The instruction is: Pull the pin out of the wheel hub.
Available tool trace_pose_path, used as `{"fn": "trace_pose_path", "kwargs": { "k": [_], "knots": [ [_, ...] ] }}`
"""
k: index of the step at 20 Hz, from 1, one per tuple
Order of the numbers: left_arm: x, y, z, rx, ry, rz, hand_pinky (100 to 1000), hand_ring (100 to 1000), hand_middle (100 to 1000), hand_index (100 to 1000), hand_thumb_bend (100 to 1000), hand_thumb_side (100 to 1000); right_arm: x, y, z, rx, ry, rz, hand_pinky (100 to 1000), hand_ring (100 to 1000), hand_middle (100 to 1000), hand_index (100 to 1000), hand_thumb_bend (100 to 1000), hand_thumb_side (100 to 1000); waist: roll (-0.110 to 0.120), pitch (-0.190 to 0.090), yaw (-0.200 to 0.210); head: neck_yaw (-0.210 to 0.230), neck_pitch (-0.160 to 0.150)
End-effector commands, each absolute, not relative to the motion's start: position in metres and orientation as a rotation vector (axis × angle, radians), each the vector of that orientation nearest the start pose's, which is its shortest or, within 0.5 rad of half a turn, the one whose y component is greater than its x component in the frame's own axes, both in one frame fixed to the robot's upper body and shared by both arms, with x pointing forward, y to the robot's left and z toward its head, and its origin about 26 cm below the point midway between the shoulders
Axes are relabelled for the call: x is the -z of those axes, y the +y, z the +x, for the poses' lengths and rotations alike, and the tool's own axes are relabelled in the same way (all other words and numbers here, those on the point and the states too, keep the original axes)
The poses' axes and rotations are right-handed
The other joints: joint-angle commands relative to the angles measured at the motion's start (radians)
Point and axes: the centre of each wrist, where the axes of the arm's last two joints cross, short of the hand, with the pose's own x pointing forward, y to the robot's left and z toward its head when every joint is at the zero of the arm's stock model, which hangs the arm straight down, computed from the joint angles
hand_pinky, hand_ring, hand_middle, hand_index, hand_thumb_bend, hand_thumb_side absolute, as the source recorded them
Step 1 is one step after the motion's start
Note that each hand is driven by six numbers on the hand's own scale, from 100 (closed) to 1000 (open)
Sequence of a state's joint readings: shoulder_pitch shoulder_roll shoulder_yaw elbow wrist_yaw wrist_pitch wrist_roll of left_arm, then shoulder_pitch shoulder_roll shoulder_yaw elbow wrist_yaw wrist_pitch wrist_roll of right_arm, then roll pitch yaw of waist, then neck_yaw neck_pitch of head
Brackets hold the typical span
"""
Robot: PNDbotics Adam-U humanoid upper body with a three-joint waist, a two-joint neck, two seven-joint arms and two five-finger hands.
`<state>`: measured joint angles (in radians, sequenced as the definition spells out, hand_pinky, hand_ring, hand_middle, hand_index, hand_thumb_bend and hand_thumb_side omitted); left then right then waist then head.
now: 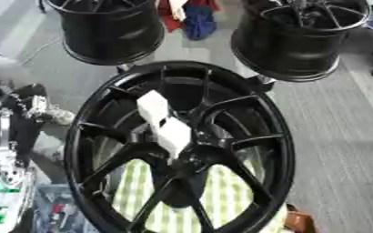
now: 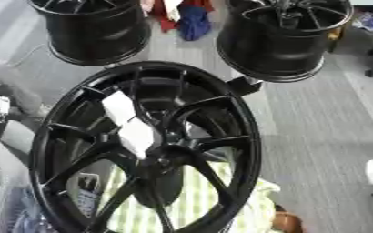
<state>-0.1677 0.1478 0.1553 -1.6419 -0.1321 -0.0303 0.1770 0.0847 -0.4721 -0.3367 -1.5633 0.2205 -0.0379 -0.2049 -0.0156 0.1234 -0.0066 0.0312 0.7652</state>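
Note:
A large black spoked wheel hub point(image 1: 278, 136) stands tilted in the middle of both views, its open face toward me. A white blocky pin point(image 1: 164, 123), made of two chunky segments, sticks out of the hub's centre and leans up and to the left. Its lower end meets the centre where the spokes join. Nothing touches the pin. Neither of my hands shows in either view. A black and silver piece of machinery point(image 1: 21, 119) runs down the left edge, apart from the wheel.
Two more black wheels stand behind, one at the back left point(image 1: 110, 32) and one at the back right point(image 1: 297, 43), with red and blue cloth point(image 1: 194, 18) between them. A green checked cloth point(image 1: 221, 195) lies under the big wheel. Grey floor point(image 1: 341, 136) stretches to the right.

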Motion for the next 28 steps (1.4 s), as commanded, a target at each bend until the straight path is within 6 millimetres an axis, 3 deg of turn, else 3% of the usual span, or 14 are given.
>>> {"fn": "trace_pose_path", "kwargs": {
  "k": [1,6,11,19,28],
  "knots": [
    [-0.073,0.302,0.316,-0.037,-1.867,0.456,503,736,678,753,249,621,-0.063,-0.452,0.241,-0.045,-1.582,-1.029,996,938,866,1000,411,407,-0.001,-0.008,0.000,-0.008,0.005],
    [-0.073,0.300,0.316,-0.035,-1.870,0.450,503,736,678,753,249,622,-0.072,-0.434,0.253,0.041,-1.689,-1.004,942,903,822,1000,335,350,0.001,-0.005,0.004,-0.011,0.005],
    [-0.074,0.299,0.317,-0.033,-1.873,0.442,503,736,678,752,248,622,-0.075,-0.404,0.262,0.038,-1.806,-0.846,859,826,761,970,236,262,0.003,-0.005,0.009,-0.013,0.005],
    [-0.075,0.294,0.318,-0.022,-1.883,0.420,502,736,677,751,249,621,-0.069,-0.349,0.269,-0.059,-1.910,-0.471,827,771,708,956,209,259,0.004,-0.004,0.018,-0.021,0.005],
    [-0.075,0.291,0.319,-0.011,-1.888,0.403,502,736,676,749,252,622,-0.059,-0.314,0.281,-0.118,-1.913,-0.231,804,747,700,956,177,274,0.008,-0.001,0.023,-0.018,0.005]
  ]
}}
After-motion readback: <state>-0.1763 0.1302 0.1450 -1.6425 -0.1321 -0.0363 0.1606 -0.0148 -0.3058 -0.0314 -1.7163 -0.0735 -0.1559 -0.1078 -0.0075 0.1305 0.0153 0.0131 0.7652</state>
